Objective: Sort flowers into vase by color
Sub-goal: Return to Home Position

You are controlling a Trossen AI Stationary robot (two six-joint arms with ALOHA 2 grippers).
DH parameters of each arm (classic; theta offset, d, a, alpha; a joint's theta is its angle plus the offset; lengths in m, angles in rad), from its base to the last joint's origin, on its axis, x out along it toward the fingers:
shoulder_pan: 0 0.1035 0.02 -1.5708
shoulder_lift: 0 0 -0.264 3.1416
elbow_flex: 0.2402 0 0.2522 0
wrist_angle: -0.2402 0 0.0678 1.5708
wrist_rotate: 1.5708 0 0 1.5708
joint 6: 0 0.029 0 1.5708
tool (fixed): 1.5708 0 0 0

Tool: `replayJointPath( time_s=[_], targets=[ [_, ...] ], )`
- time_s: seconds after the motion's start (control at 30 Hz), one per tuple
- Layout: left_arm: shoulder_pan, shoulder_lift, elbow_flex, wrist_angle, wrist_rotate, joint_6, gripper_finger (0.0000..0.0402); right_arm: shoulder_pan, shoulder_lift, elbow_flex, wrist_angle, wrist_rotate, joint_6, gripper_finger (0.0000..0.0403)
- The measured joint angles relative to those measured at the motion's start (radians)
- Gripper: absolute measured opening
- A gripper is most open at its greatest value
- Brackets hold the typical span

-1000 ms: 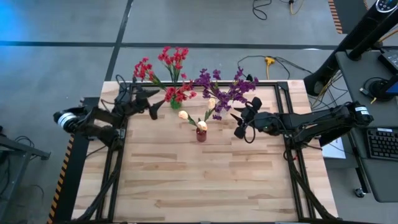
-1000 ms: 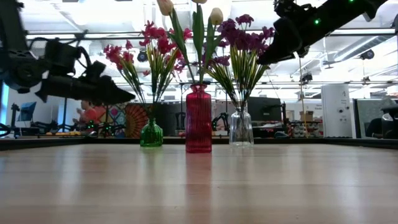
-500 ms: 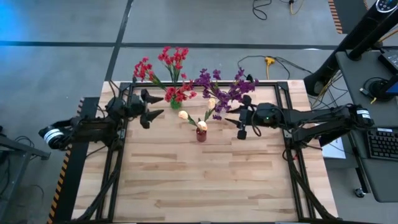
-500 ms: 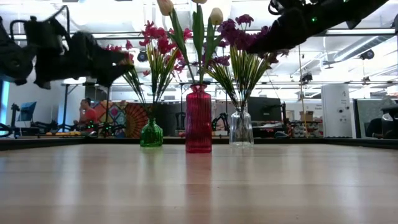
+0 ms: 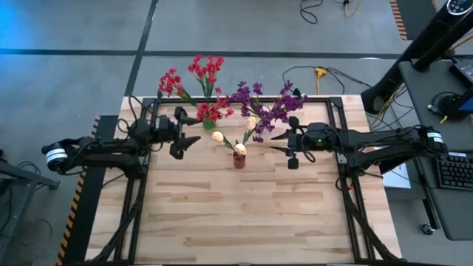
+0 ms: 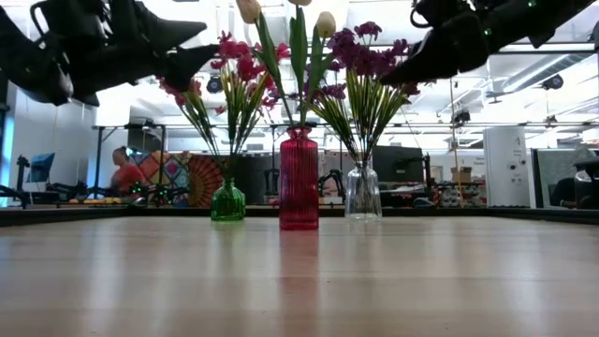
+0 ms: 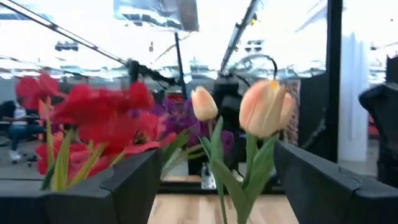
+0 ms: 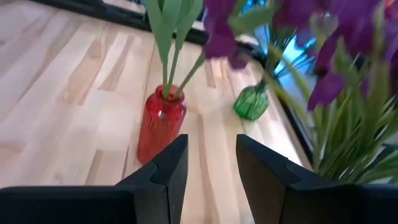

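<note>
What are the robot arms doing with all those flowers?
The sorting looks finished. The red flowers stand in the green vase, the yellow tulips in the red vase, and the purple flowers in the clear vase, side by side on the table. The left tool and the right tool both hang open in the air beside the bouquets, holding nothing.

Bright, even overhead light on the pale wooden table (image 5: 244,214), only faint soft shadows, low view backlit by the bright white ceiling (image 6: 215,14), dark robot arms (image 6: 84,47) reduced to silhouettes, glare washing out the room behind the cream-yellow tulips (image 7: 264,109)
</note>
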Motion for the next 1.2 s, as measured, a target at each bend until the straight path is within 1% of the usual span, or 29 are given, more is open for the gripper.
replayJointPath(
  time_s=[0.03, 0.17, 0.33, 0.5, 0.6, 0.7, 0.77, 0.83, 0.93, 0.97, 1.03, 1.1, 1.2],
  targets=[
    [-0.014, -0.011, -0.002, -0.002, -0.019, -0.001, 0.0286, 0.000, -0.001, -0.005, -0.004, 0.000, 0.006, 0.0128],
    [-0.067, -0.057, -0.003, -0.022, -0.024, -0.003, 0.0285, 0.000, -0.008, -0.029, -0.005, 0.000, 0.008, 0.0128],
    [-0.123, -0.130, -0.004, -0.099, -0.107, -0.007, 0.0285, 0.000, -0.008, -0.044, -0.001, -0.001, 0.026, 0.0128],
    [-0.269, -0.176, 0.012, -0.186, -0.187, -0.002, 0.0285, 0.000, -0.012, -0.046, -0.001, -0.025, 0.027, 0.0128],
    [-0.387, -0.200, 0.066, -0.336, -0.308, 0.046, 0.0285, 0.000, -0.018, -0.046, 0.001, -0.025, 0.024, 0.0128],
    [-0.499, -0.220, 0.167, -0.582, -0.429, 0.118, 0.0285, 0.000, -0.023, -0.046, 0.000, -0.025, 0.017, 0.0128],
    [-0.565, -0.231, 0.249, -0.758, -0.470, 0.173, 0.0285, 0.000, -0.027, -0.046, -0.001, -0.026, 0.012, 0.0128],
    [-0.619, -0.242, 0.332, -0.941, -0.514, 0.211, 0.0284, 0.000, -0.033, -0.050, -0.001, -0.056, 0.004, 0.0128],
    [-0.682, -0.261, 0.412, -1.167, -0.647, 0.226, 0.0275, 0.000, -0.057, -0.060, -0.003, -0.115, -0.002, 0.0128],
    [-0.698, -0.271, 0.420, -1.206, -0.689, 0.227, 0.0270, 0.000, -0.068, -0.065, -0.001, -0.128, -0.002, 0.0128],
    [-0.724, -0.299, 0.427, -1.247, -0.736, 0.235, 0.0256, 0.000, -0.103, -0.083, -0.001, -0.130, -0.005, 0.0128],
    [-0.741, -0.336, 0.413, -1.253, -0.747, 0.244, 0.0237, 0.000, -0.145, -0.105, 0.002, -0.130, -0.014, 0.0128],
    [-0.750, -0.401, 0.358, -1.227, -0.748, 0.269, 0.0204, -0.005, -0.223, -0.143, 0.017, -0.147, -0.017, 0.0128]
  ],
)
